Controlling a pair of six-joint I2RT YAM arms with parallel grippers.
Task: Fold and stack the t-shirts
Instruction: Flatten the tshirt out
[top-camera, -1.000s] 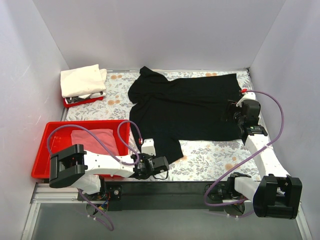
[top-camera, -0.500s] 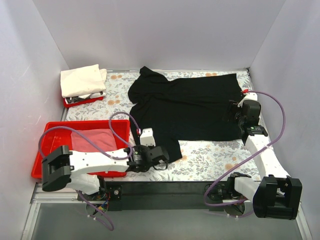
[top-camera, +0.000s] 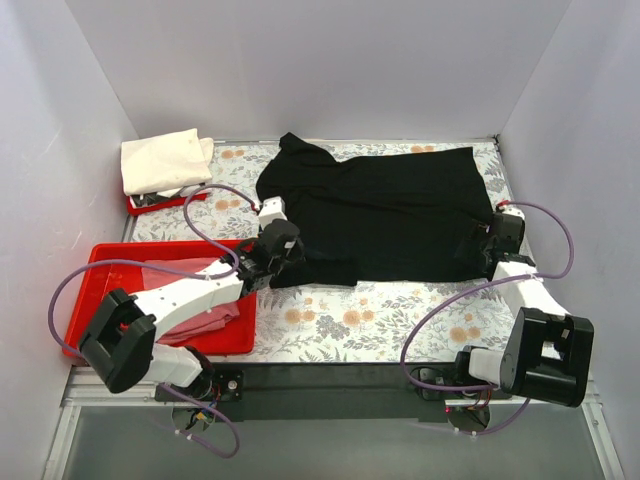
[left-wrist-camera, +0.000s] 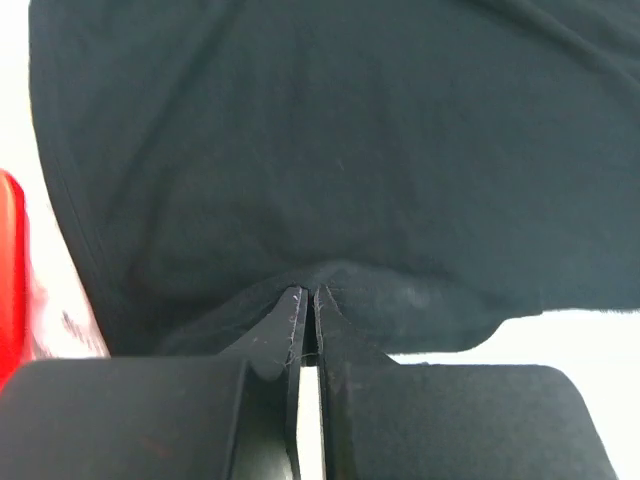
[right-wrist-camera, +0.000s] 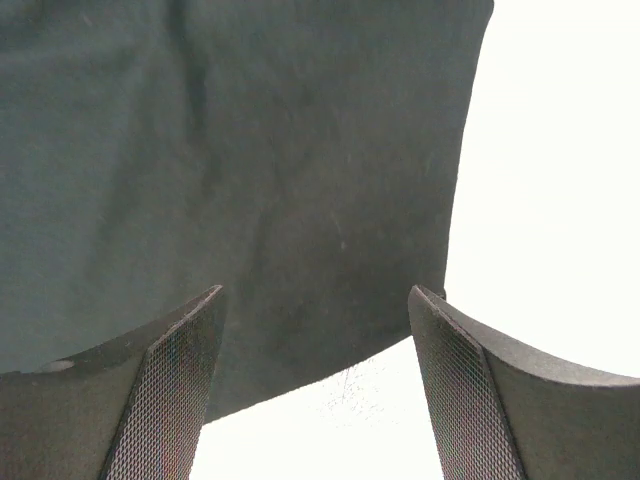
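Note:
The black t-shirt (top-camera: 385, 205) lies spread on the flowered table. My left gripper (top-camera: 288, 243) sits at the shirt's near left part, shut on a fold of the black cloth (left-wrist-camera: 330, 280), which bunches up at the fingertips (left-wrist-camera: 296, 300). My right gripper (top-camera: 484, 250) hovers open over the shirt's near right corner (right-wrist-camera: 300, 200), with nothing between its fingers. The cream-white t-shirt (top-camera: 162, 160) lies folded at the far left. The pink t-shirt (top-camera: 195, 290) lies in the big red tray (top-camera: 100, 258), partly hidden by my left arm.
A small red tray (top-camera: 160, 203) sits under the cream-white shirt. White walls close in the table on the left, far and right sides. The flowered cloth (top-camera: 400, 315) shows bare between the black shirt and the near edge.
My left gripper closed on the near sleeve and carried it away from the near edge, back over the shirt's body. My right gripper slid toward the near right corner and opened slightly wider.

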